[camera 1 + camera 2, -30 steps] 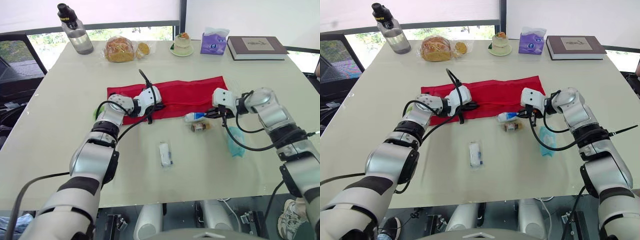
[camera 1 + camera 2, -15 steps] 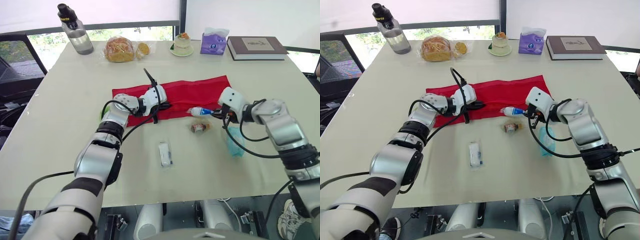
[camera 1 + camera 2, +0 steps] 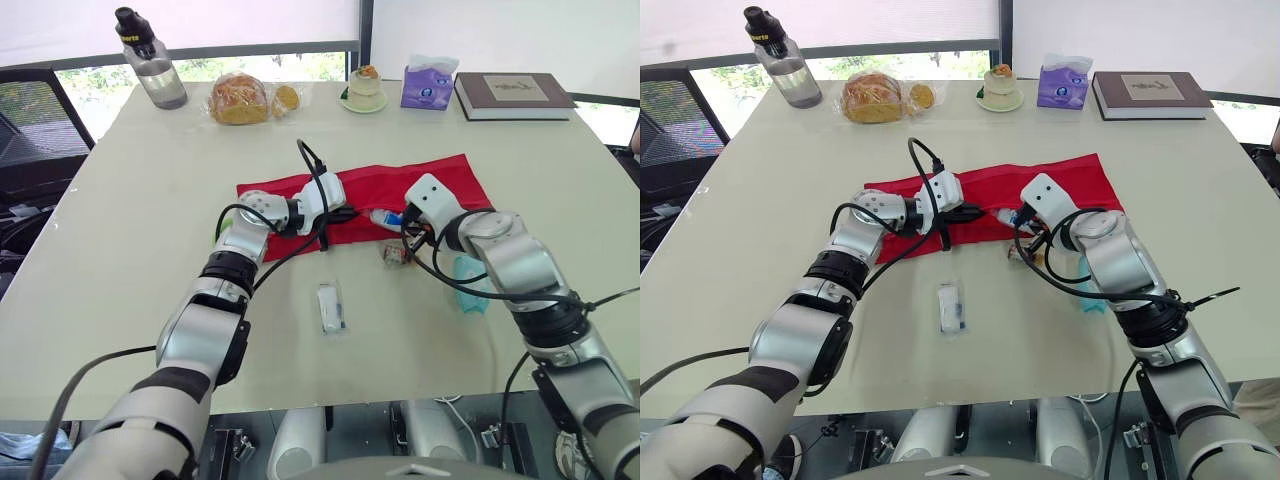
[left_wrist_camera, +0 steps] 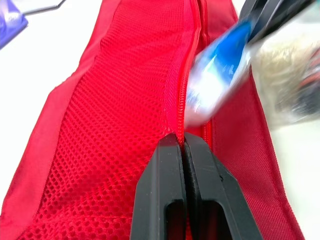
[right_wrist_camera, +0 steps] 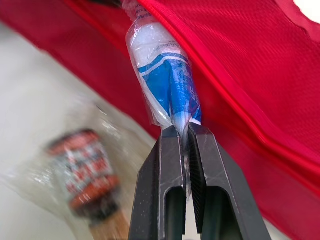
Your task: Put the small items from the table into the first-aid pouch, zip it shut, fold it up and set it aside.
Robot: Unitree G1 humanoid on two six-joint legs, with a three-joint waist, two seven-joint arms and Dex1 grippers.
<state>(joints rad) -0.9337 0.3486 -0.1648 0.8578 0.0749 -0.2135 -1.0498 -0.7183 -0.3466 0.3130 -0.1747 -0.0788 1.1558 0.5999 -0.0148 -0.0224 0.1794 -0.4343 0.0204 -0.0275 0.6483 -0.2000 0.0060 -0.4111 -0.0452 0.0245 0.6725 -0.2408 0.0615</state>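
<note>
Two black-fingered grippers meet at the pouch (image 3: pixel 430 185), a long flat red bag with a mesh face and a stitched zip line along it, lying mid-table (image 3: pixel 130 260). The left gripper (image 4: pixel 183 141) has its fingers pressed together on the zip edge, pinching the fabric near the pouch's front side. The right gripper (image 5: pixel 183 131) is clamped on the tail of a tube (image 5: pixel 167 82), which is soft, white and blue, and wrapped in clear film. The tube's far end lies against the zip line, just beside the left fingertips.

A small jar (image 3: pixel 396 254) with an orange and brown label, also in crinkled clear film, sits on the table just off the pouch's front edge, below the right gripper. A flat white packet (image 3: pixel 331 307) lies nearer the front, well apart from the pouch. A teal bag (image 3: pixel 470 283) lies by the right forearm.

Bare tabletop spreads wide to the left and front. Along the far edge stand a bottle (image 3: pixel 150 65), bread (image 3: pixel 240 98), tissues (image 3: pixel 427 85) and a book (image 3: pixel 512 94), all well apart from the pouch.
</note>
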